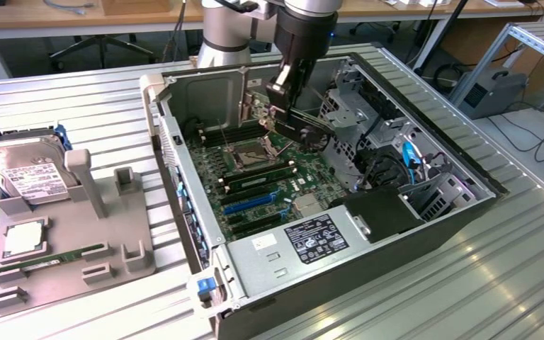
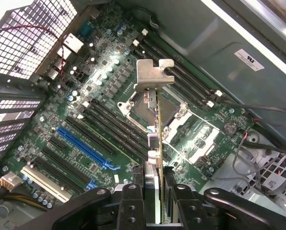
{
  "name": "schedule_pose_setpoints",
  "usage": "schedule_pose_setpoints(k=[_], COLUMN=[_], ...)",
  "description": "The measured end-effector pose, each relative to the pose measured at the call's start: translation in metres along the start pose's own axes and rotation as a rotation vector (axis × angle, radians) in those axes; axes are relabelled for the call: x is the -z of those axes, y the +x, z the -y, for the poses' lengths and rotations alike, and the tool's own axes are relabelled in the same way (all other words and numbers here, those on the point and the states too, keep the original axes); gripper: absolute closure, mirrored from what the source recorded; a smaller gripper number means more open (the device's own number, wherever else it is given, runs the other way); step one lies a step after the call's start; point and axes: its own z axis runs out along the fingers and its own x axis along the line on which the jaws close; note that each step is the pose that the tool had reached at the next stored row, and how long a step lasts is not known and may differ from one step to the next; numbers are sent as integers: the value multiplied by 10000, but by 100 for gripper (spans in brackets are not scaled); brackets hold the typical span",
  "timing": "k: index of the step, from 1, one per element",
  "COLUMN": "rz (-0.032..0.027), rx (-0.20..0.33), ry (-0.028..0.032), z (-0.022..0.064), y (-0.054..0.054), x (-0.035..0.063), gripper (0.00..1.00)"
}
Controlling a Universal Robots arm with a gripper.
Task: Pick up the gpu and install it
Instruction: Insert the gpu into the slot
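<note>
The gpu point(image 1: 302, 129), a thin black card, hangs tilted inside the open computer case point(image 1: 282, 251), above the motherboard point(image 1: 263, 177). My gripper point(image 1: 286, 105) is shut on its upper edge. In the wrist view the gpu point(image 2: 158, 125) runs edge-on away from my gripper point(image 2: 160, 199), with its silver bracket point(image 2: 154, 74) at the far end. The card hovers over the CPU socket point(image 2: 186, 125). The blue expansion slot point(image 2: 85, 146) lies off to one side of the card, apart from it.
A grey fixture point(image 1: 74, 234) at the exterior view's left holds a hard drive point(image 1: 26, 173), a CPU point(image 1: 25, 237) and a RAM stick point(image 1: 50, 258). The drive cage point(image 1: 348, 113), cables point(image 1: 409, 159) and a black part crowd the case's right side.
</note>
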Motion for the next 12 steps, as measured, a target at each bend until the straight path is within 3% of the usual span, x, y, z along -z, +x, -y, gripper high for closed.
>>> schedule_pose_setpoints(k=[12], rz=[1], rx=[519], ry=[-15], z=[0], y=[0], x=[0], gripper=[73])
